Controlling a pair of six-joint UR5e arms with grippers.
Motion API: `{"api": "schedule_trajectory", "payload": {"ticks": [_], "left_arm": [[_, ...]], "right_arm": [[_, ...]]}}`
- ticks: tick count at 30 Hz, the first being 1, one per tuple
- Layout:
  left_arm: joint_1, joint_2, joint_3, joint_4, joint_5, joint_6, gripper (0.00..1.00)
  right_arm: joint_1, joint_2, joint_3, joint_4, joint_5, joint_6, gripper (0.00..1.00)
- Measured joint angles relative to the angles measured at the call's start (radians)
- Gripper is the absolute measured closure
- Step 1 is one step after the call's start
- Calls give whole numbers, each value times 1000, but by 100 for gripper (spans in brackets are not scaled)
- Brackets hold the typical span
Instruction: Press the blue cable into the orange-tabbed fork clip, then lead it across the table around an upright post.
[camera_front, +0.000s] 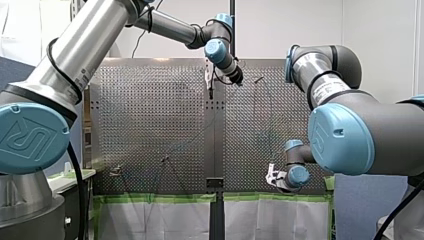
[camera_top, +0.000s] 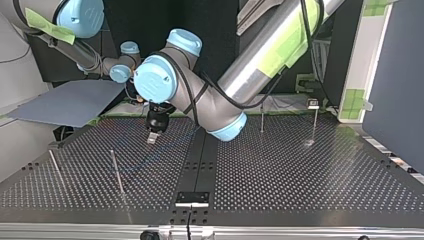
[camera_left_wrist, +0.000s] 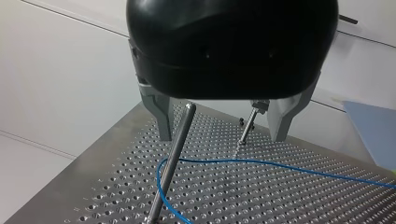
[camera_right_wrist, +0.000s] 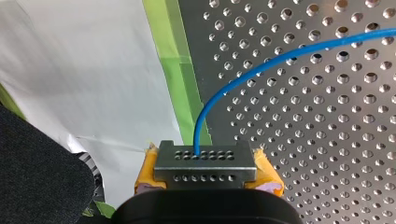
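Note:
In the left wrist view my left gripper (camera_left_wrist: 222, 138), black with metal fingers (camera_left_wrist: 162, 119), stands open above the perforated table. Just ahead of it an upright post (camera_left_wrist: 173, 156) leans through the gap, and a second post (camera_left_wrist: 247, 128) stands further off. The blue cable (camera_left_wrist: 280, 165) loops around the near post's foot and runs away to one side. My right gripper (camera_right_wrist: 205, 169) with yellow pads (camera_right_wrist: 148, 170) is shut; the blue cable (camera_right_wrist: 261, 65) comes out of the perforated metal block between them. In the front view my left gripper (camera_front: 238, 76) is far out and my right gripper (camera_front: 272, 178) low near the table's edge.
Thin posts (camera_top: 116, 170) (camera_top: 55, 167) (camera_top: 261, 119) stand on the table (camera_top: 300, 175). A small clip on a stalk (camera_top: 313, 105) is at the top view's right. Green tape (camera_right_wrist: 175, 60) marks the table's edge by my right gripper. A grey board (camera_top: 70, 102) lies at the top view's left.

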Motion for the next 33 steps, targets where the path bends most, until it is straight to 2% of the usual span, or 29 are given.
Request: {"api": "schedule_trajectory", "payload": {"ticks": [10, 16, 24, 33], "left_arm": [[-1, 0, 0, -6, -2, 2, 0], [-1, 1, 0, -47, -8, 15, 0], [-27, 2, 0, -115, -51, 64, 0], [-46, 9, 0, -158, -85, 79, 0]], "right_arm": [[1, 0, -4, 2, -1, 0, 100], [1, 0, -4, 3, -2, 0, 100], [1, 0, -4, 4, -2, 0, 100], [1, 0, -4, 5, -2, 0, 100]]}}
